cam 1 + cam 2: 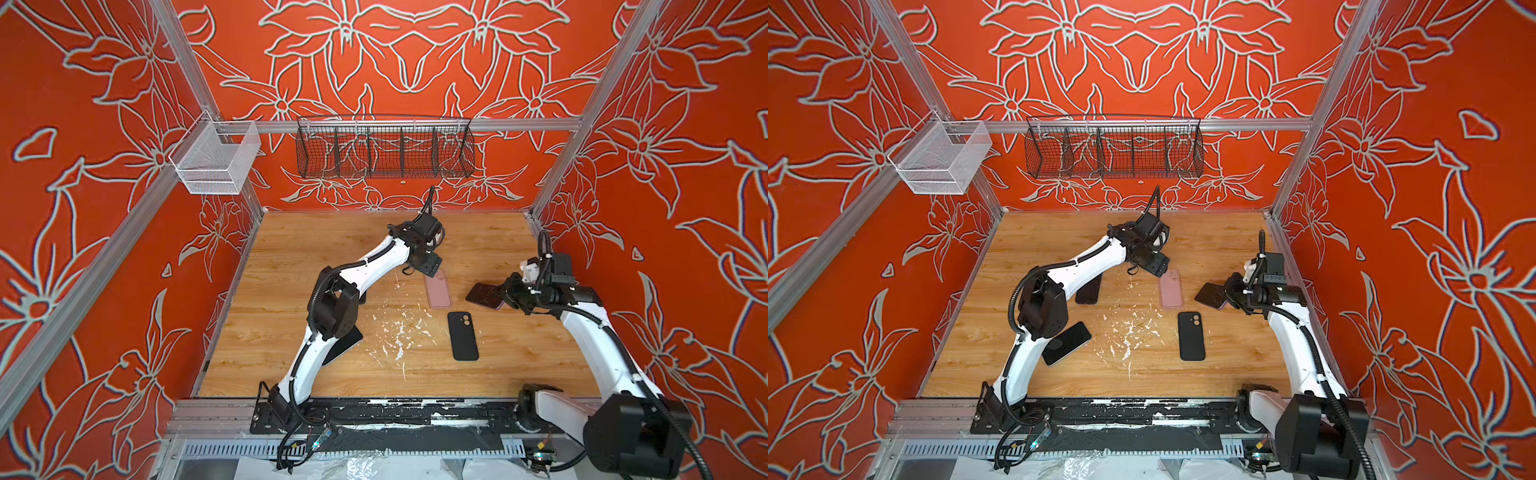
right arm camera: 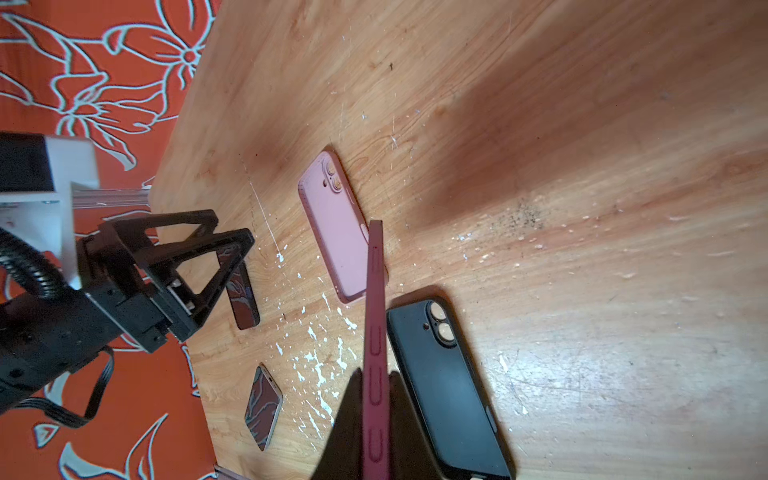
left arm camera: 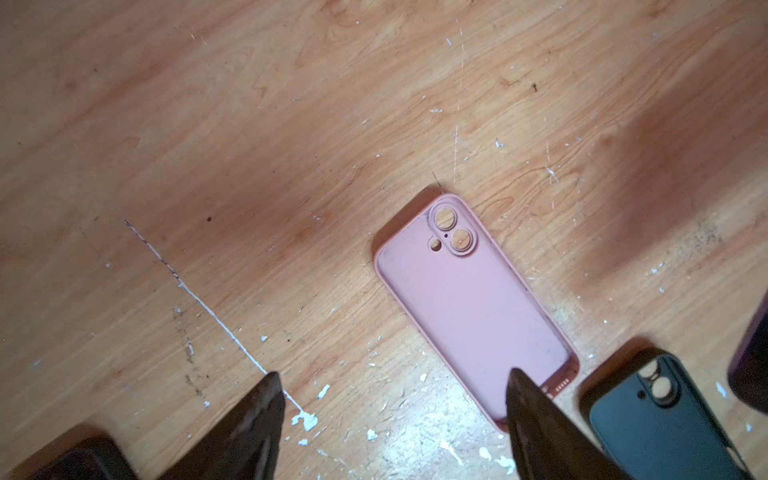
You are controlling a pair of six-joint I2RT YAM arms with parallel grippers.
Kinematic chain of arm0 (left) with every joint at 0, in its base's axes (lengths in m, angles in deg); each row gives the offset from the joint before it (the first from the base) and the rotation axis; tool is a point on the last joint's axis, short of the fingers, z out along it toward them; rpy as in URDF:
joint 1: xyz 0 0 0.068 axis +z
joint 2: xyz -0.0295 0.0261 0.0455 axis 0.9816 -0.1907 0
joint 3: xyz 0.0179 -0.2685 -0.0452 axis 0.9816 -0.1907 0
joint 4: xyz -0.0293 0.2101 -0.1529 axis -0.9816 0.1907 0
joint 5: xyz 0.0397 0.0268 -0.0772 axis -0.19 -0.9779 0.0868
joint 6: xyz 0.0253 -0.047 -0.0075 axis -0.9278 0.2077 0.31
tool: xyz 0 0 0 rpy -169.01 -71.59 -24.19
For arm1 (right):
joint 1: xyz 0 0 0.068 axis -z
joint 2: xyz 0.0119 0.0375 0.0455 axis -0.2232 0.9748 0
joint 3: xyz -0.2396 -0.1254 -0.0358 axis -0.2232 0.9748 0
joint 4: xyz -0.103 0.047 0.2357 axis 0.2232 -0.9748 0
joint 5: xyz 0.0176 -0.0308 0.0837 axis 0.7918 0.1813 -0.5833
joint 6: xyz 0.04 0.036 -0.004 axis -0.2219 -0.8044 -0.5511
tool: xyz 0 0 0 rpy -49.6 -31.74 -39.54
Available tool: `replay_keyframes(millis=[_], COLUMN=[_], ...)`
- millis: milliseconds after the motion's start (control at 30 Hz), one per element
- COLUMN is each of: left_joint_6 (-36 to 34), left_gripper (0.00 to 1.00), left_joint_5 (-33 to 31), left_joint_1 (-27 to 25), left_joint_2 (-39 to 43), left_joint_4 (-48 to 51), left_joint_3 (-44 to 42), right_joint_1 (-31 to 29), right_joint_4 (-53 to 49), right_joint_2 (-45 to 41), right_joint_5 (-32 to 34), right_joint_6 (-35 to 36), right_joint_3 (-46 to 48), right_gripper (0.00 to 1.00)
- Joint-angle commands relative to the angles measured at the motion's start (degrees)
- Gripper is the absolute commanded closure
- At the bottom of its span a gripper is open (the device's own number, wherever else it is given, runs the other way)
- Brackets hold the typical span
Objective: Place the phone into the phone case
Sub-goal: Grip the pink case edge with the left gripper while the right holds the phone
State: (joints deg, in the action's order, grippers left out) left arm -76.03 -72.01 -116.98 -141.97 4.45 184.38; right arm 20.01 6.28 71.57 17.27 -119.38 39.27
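Here, a wooden table [image 1: 519, 353] sits inside red walls patterned with pale flowers. The right gripper [image 1: 505, 297] is clamped on one end of a dark phone [image 1: 484, 295], pressing on its front and back. It holds the phone tilted in the air, off the table and just to the right of a pink case [image 1: 438, 291]. The pink case lies flat near the middle of the table, seemingly open side up, with its camera holes at the far end. The left gripper [image 3: 390, 374] hangs above the table close to the pink case, its fingers spread apart and gripping nothing. A black case [image 1: 463, 336] lies flat just in front of the pink one, not touching it. Two more phones [image 1: 1065, 343] lie on the left side, partly hidden under the left arm.
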Motion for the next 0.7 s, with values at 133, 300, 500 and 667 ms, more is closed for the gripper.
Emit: replay_keyframes(millis=[133,300,500,667], left_joint_6=[15.2,20.8,24.2,24.1], left_gripper=[0.19,0.2,0.25,0.38], left_joint_5=[1.3,2.9,2.6,-0.7], left_joint_1=[-1.7,-2.5,-2.7,-3.2], left_joint_2=[-0.3,-2.2,-5.2,-7.5], left_joint_4=[3.3,1.3,0.9,2.4], left_joint_3=[-6.1,-6.9,-5.5,-3.4], right_joint_1=[1.8,2.3,2.5,2.7], right_joint_4=[3.9,4.4,4.7,5.5], right_joint_2=[1.0,1.2,0.5,1.0], right_joint_5=[-3.9,-4.8,-5.1,-5.7], right_joint_6=[1.4,1.3,1.5,1.4], right_joint_3=[-2.2,-2.0,-1.8,-1.8], right_gripper=[1.0,1.0,1.0,1.0])
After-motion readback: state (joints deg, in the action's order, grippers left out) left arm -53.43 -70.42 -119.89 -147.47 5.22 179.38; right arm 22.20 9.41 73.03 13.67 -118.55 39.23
